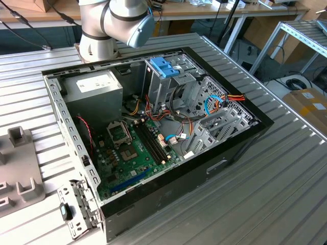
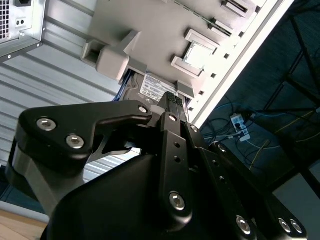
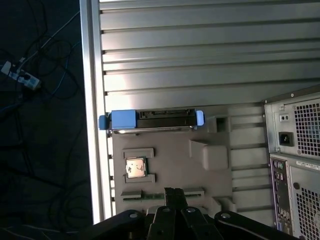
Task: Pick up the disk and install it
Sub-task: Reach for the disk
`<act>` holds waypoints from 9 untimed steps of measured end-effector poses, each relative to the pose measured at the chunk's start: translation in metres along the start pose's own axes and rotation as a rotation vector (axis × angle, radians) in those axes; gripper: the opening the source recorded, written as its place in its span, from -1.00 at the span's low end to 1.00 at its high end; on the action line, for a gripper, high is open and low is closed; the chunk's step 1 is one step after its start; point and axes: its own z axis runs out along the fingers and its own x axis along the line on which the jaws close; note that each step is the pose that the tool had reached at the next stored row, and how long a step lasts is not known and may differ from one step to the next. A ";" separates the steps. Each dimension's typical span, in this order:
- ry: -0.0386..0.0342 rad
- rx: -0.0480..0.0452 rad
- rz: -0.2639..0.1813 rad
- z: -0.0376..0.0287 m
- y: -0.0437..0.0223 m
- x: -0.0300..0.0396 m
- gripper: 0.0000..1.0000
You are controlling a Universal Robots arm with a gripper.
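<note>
While the disk (image 3: 150, 120) stands on edge in a slot along the far rim of a grey fixture (image 3: 170, 150), the gripper (image 3: 174, 192) hovers apart from it, its fingers pressed together and gripping nothing. Light-blue carrier ends cap the disk in the first wrist view, and the second wrist view shows its white label just past the fingertips. Between hand and disk, a square chip (image 3: 133, 168) sits in a raised holder on the fixture. Beyond the disk runs the ribbed metal table (image 3: 200, 50), and to one side of the hand rises the vented back of a computer case (image 3: 295, 150). In the exterior view the case lies open on the table, its motherboard exposed and a blue bracket (image 1: 164, 66) atop its drive cage, near the base of the arm (image 1: 112, 20).
</note>
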 end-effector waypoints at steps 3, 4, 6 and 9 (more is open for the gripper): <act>-0.0001 0.0001 0.000 0.0000 -0.0001 0.0017 -0.80; 0.0000 0.0002 0.000 -0.0001 -0.0002 0.0023 -0.80; 0.0000 0.0003 0.000 -0.0001 -0.0003 0.0035 -0.80; 0.0000 0.0003 0.000 -0.0001 -0.0004 0.0052 -0.80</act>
